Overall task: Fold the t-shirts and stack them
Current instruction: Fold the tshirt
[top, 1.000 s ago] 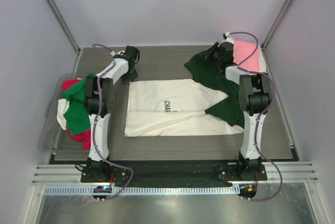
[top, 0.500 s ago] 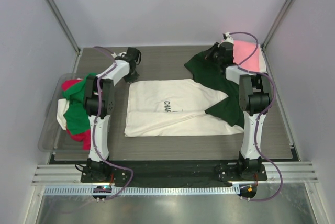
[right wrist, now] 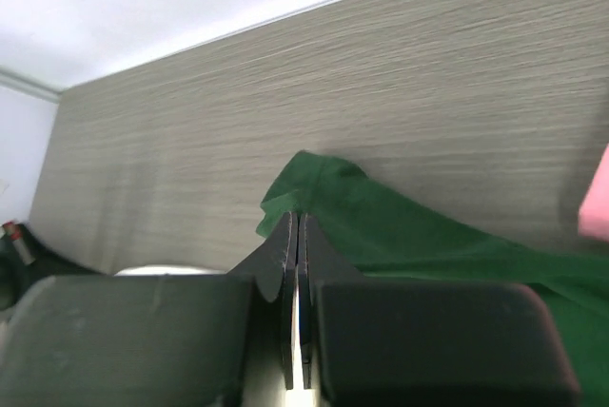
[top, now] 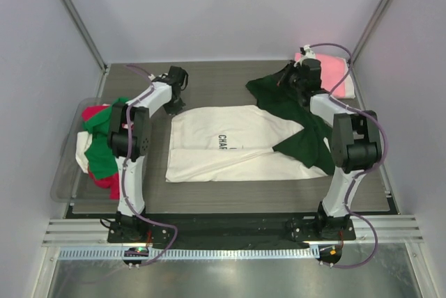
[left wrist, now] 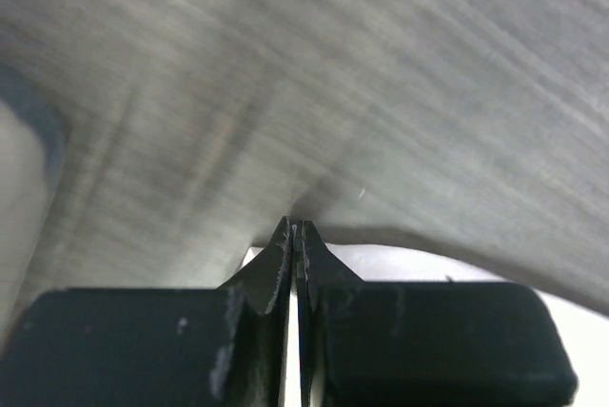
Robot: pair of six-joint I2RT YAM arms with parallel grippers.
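Note:
A cream-white t-shirt (top: 230, 141) with small black lettering lies flat mid-table, and its dark green fabric (top: 303, 138) spreads out to the right. My left gripper (top: 174, 102) is at the shirt's far left corner. In the left wrist view its jaws (left wrist: 296, 229) are shut, with a sliver of white cloth (left wrist: 400, 262) pinched at the tips. My right gripper (top: 286, 81) is at the far right, shut (right wrist: 297, 215) on the edge of the green fabric (right wrist: 381, 226). A folded pink t-shirt (top: 333, 72) lies at the back right.
A clear plastic tub (top: 66, 173) at the left edge holds a heap of red (top: 94, 112), green (top: 103, 152) and white t-shirts. Grey walls close in the table on three sides. The arm bases stand on the near rail (top: 230, 228).
My left gripper has closed on the white shirt's corner. The right arm's elbow has swung out to the right, uncovering more of the pink t-shirt; its jaws stayed shut on the green fabric.

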